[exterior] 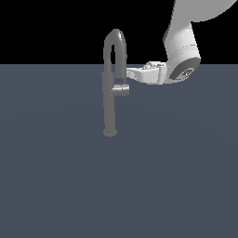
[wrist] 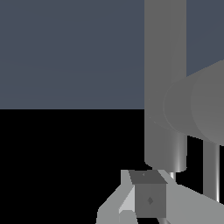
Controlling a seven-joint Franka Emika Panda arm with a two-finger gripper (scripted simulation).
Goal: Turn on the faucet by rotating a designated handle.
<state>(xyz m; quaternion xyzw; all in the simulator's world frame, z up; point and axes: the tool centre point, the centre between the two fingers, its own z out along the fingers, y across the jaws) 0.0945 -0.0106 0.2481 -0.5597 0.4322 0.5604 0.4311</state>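
Exterior view had the faucet [exterior: 109,100] standing centre frame on the worktop [exterior: 56,186], handle [exterior: 121,89] jutting right. The fingers [exterior: 129,73] hovered just above it, spread impossible to tell. Risk: they might snag the spout instead and slip off.

Flat dark blue-grey floor [exterior: 56,176] w/ plain black backdrop [exterior: 46,28] behind, horizon approx a quarter down
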